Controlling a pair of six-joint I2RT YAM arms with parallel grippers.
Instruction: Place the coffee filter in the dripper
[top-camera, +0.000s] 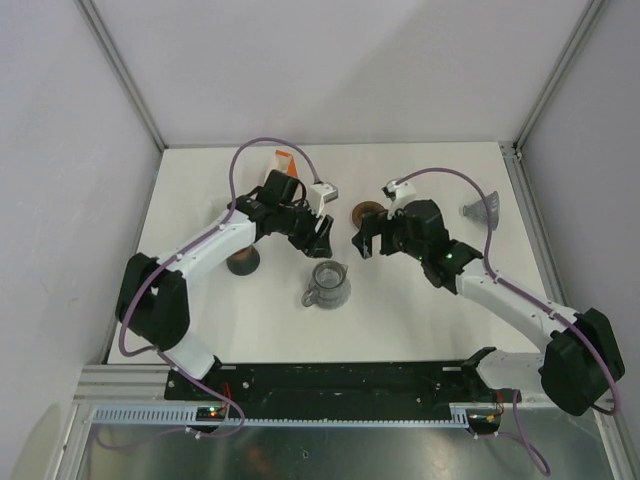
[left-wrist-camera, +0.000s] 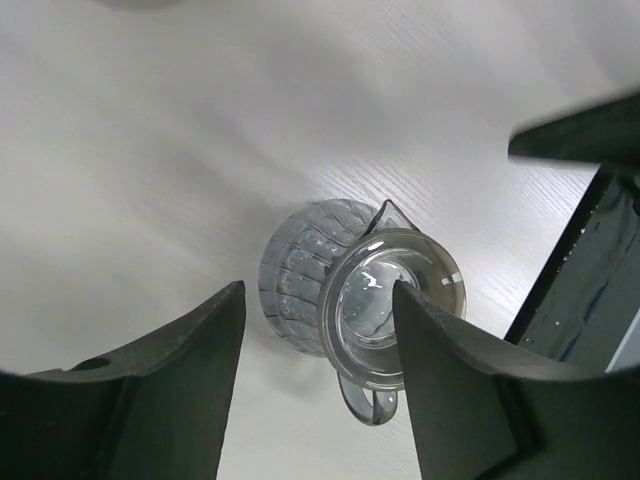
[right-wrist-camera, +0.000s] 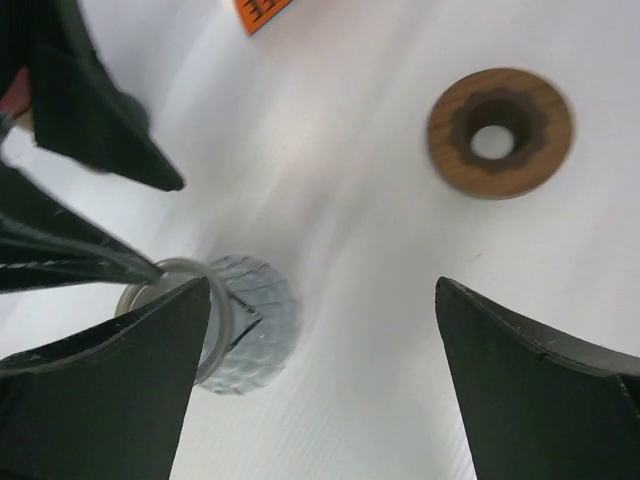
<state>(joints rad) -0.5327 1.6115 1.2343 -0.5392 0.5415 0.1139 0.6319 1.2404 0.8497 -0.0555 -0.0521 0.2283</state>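
A clear ribbed glass dripper with a handle (top-camera: 328, 285) stands on the white table between the two arms. It also shows in the left wrist view (left-wrist-camera: 360, 300) and the right wrist view (right-wrist-camera: 245, 320). My left gripper (top-camera: 318, 238) hangs open and empty just above and behind the dripper. My right gripper (top-camera: 362, 243) is open and empty up and to the right of the dripper, over bare table (right-wrist-camera: 322, 282). I cannot pick out a coffee filter with certainty.
A wooden ring (top-camera: 365, 212) lies behind the grippers and also shows in the right wrist view (right-wrist-camera: 500, 132). A grey cone-shaped piece (top-camera: 483, 208) lies at the far right. An orange pack (top-camera: 285, 160) sits at the back. A dark round object (top-camera: 243, 263) sits beside the left forearm.
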